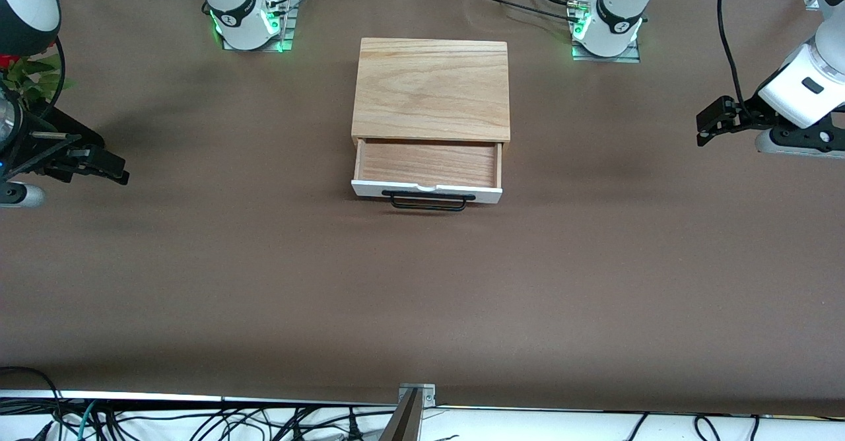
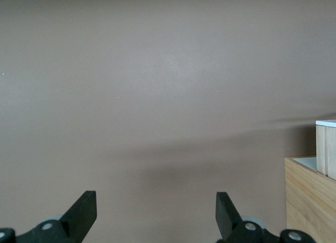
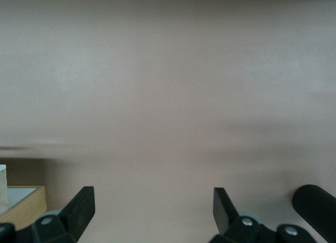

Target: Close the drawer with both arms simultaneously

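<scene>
The drawer point(image 1: 428, 167) stands pulled out of its oak box point(image 1: 432, 88), white front and black handle point(image 1: 428, 201) facing the front camera, midway between my two hands. My left hand point(image 1: 705, 124) hangs over bare surface point(image 1: 422, 296) at its own end, fingers point(image 2: 84, 209) spread wide, holding nothing. My right hand point(image 1: 112, 169) does likewise at its end, wide open and empty.

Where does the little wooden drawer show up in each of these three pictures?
Front view: the drawer sits pulled out of the oak box at the table's middle, black handle toward the camera.
Left wrist view: only a corner of it at the picture's edge.
Right wrist view: only a pale sliver at the edge.
Shared landmark: the oak box.
</scene>
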`<state>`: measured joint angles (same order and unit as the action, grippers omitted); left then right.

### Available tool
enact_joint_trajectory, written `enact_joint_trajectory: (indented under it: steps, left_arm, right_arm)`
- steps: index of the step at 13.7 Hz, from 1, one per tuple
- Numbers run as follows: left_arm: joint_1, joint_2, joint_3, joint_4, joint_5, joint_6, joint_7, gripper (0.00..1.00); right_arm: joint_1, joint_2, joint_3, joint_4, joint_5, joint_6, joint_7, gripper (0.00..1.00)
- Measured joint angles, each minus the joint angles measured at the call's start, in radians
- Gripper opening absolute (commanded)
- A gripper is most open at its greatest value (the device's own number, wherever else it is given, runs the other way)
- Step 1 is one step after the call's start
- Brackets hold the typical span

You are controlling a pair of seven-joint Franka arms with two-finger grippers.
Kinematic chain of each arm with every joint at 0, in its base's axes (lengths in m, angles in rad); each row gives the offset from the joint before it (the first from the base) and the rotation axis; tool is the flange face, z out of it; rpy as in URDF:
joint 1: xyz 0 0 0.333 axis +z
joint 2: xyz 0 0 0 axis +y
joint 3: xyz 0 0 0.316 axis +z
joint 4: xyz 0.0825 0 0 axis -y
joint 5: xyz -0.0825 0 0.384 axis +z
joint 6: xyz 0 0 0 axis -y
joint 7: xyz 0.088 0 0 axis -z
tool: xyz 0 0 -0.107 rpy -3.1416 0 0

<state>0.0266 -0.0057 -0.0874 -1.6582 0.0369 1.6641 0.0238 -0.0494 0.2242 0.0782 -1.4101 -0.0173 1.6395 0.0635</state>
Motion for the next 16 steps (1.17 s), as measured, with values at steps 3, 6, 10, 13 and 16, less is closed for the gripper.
enact_joint_trajectory:
  steps: [3,6,10,13,16]
  left_arm:
    - [0.0,0.0,0.0,0.0,0.0,-0.007,0.0,1.0]
    - [0.0,0.0,0.0,0.0,0.0,-0.014,0.0,1.0]
    - [0.0,0.0,0.0,-0.001,0.0,-0.015,0.0,1.0]
    - [0.0,0.0,0.0,-0.001,0.0,-0.015,0.0,1.0]
    - [0.0,0.001,0.0,-0.002,-0.004,-0.015,0.0,1.0]
  right_arm:
    - [0.001,0.0,0.001,0.0,0.0,0.001,0.0,1.0]
    - [0.001,0.001,0.001,0.0,0.0,0.001,0.0,1.0]
    - [0.001,0.001,0.001,0.0,0.0,0.001,0.0,1.0]
    - [0.001,0.001,0.002,0.0,0.0,0.001,0.0,1.0]
    - [0.001,0.001,0.002,0.0,0.0,0.001,0.0,1.0]
